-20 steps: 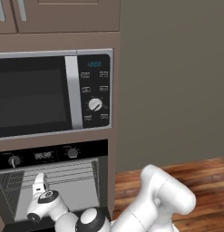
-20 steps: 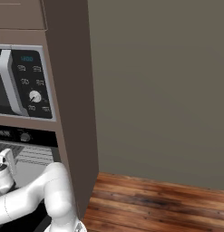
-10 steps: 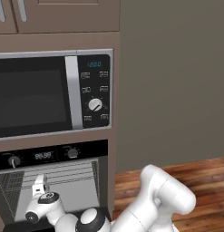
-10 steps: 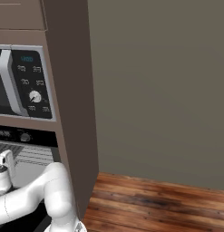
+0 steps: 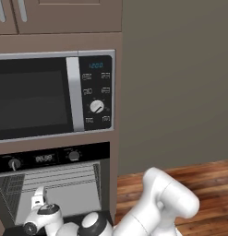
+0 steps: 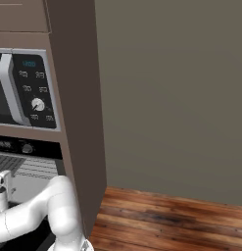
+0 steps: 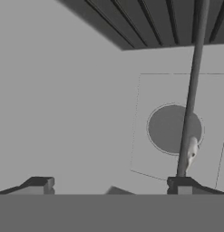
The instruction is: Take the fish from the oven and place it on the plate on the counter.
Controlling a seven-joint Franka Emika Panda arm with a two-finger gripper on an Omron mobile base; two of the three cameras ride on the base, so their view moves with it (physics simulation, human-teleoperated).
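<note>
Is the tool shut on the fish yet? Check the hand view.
No: the tool stands open with empty space between its tips, and the fish lies apart, behind a rack wire.

A: What's the arm made of, by the look of it?
B: Smooth, glossy white shells, rounded and bulbous at the elbow, tapering into tubular links.
A: Any darker parts?
B: Yes, black bands at the joints, and a white round cap set in a black ring low in the left base view.
A: And the end effector?
B: Two small dark grey finger tips, blocky with lighter flat faces. The wrist is white with a dark collar.
</note>
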